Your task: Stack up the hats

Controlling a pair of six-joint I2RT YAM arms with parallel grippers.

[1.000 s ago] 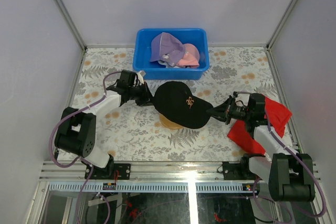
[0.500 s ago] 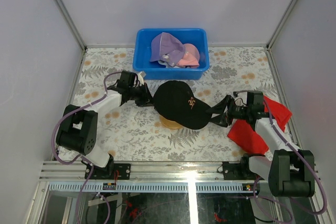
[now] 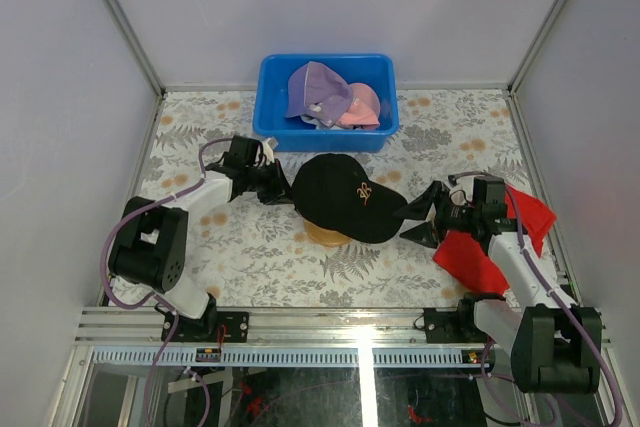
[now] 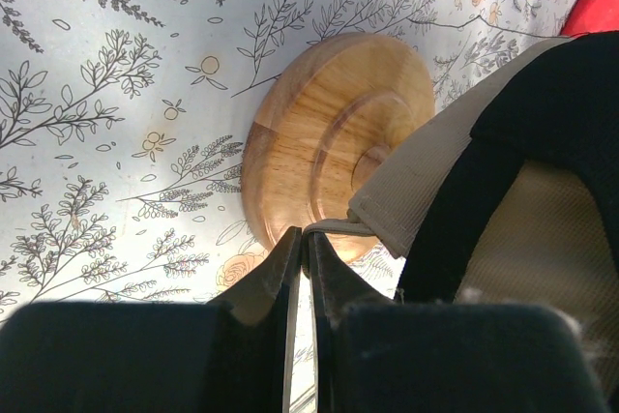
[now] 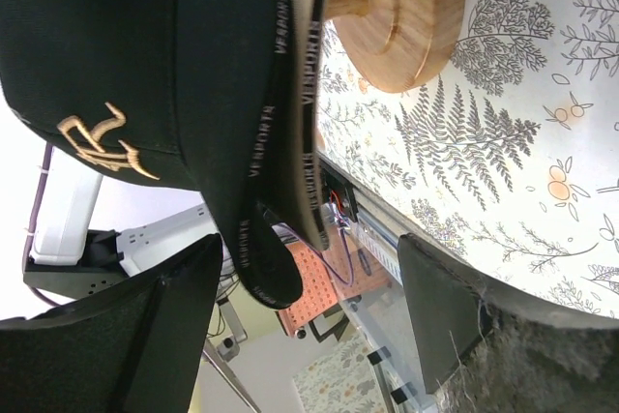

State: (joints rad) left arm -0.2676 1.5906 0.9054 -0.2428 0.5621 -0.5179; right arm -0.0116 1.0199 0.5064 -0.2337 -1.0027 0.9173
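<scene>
Since half a second ago, pulled off the brim of the black cap (image 3: 340, 197) with the right gripper (image 3: 418, 217), its two dark fingers now spread wide, holding nothing, tips close by the brim's end. From that wrist: stiff curved brim in view between the fingers, smooth black fabric, gold embroidered logo on the crown, lettered tape along the inner seam.

On the other side, no change: left gripper (image 4: 305, 239) pinched together on a thin tan strip at the rear edge of the black cap (image 4: 416, 181). The black cap is over a round wooden stand (image 4: 319, 132) of pale turned wood with concentric rings, standing mid-worktop (image 3: 200, 137) on a fern-and-flower print.

Just behind the right gripper and partly under that arm, a flat red cloth (image 3: 470, 257), creased at its far corner.

Farther back, against the rear wall, a blue plastic bin (image 3: 270, 82) with a crumpled lavender cap (image 3: 315, 87) and a pink cap (image 3: 362, 105) inside, soft and pressed against each other.
</scene>
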